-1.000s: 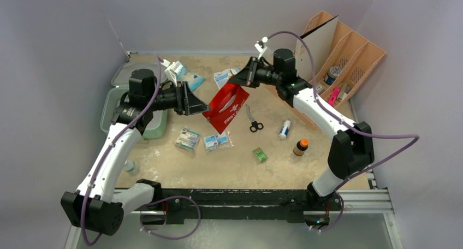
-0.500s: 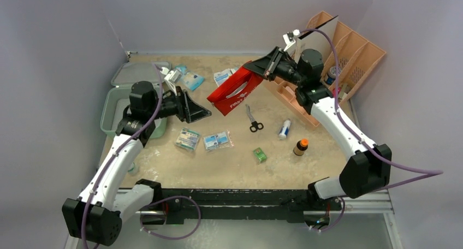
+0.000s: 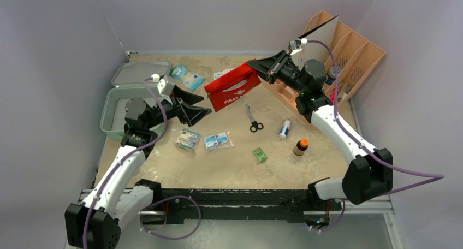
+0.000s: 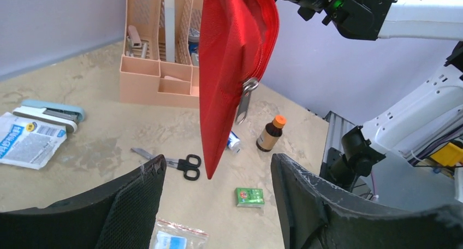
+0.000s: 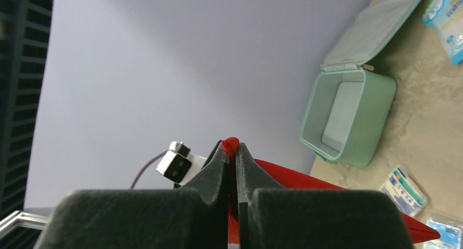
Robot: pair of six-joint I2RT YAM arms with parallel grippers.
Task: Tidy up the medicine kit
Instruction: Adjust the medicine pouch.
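The mint-green medicine kit (image 3: 114,110) stands open at the far left, its lid (image 3: 134,73) lying back; its tray looks empty in the right wrist view (image 5: 349,115). My right gripper (image 3: 263,66) is shut on the top edge of a red "FIRST AID" pouch (image 3: 233,86) and holds it in the air above the table's middle. The right wrist view shows red fabric pinched between the fingertips (image 5: 231,150). My left gripper (image 3: 197,109) is open and empty, just left of and below the pouch. In the left wrist view the pouch (image 4: 229,69) hangs with its zip pull showing, its tip between my open fingers (image 4: 217,164).
On the table lie scissors (image 3: 252,119), a white tube (image 3: 284,129), a brown bottle (image 3: 300,146), a small green box (image 3: 260,154), two sachet packs (image 3: 188,138) (image 3: 217,140) and blue packets (image 3: 187,77). The peach organizer (image 3: 344,58) stands at the far right.
My right arm has carried the red pouch up and to the right, turning it nearer to level. My left gripper has stayed nearly in place and opened wider.
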